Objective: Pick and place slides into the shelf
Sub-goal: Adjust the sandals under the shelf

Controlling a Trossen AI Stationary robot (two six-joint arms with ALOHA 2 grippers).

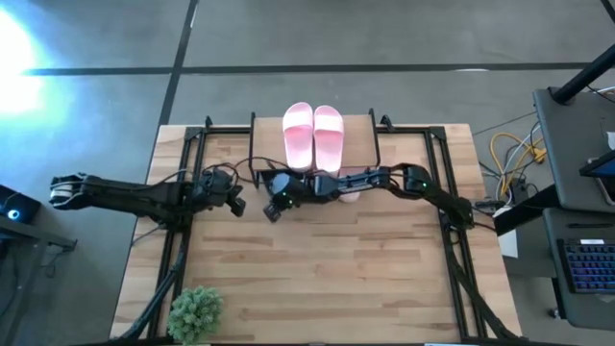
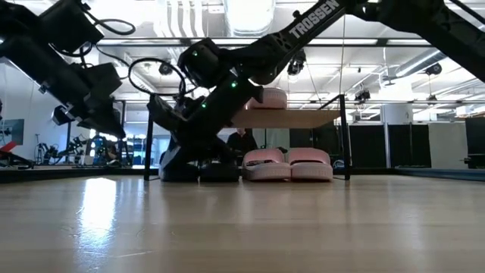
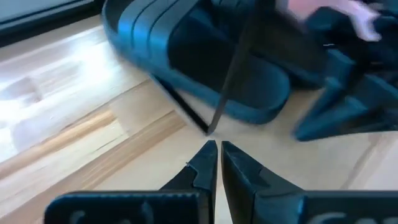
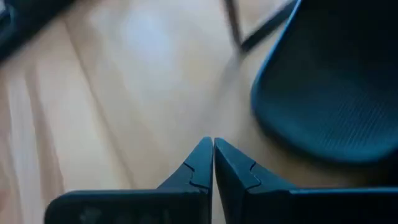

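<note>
Your right gripper (image 1: 272,209) sits low at the front left corner of the small low shelf with the light wooden top board and thin black legs (image 2: 303,118), its fingers pressed together on nothing — in its wrist view the tips meet over bare wood just beside a black foam slide sandal (image 4: 336,87). Your left gripper (image 1: 236,204) is close by above the large wooden tabletop (image 1: 327,279), pointing at the same corner, jaws likewise together and empty; its wrist view shows a black slide (image 3: 205,62) lying behind a thin black shelf leg (image 3: 233,68).

In the low view, two black slides (image 2: 198,168) lie on the table under the shelf's left side, with a pair of pale pink foam slides (image 2: 288,164) beside them. Another pink pair (image 1: 312,135) rests side by side on the top board. A small green plant (image 1: 195,312) stands near the table's front left corner — well apart from both arms.
</note>
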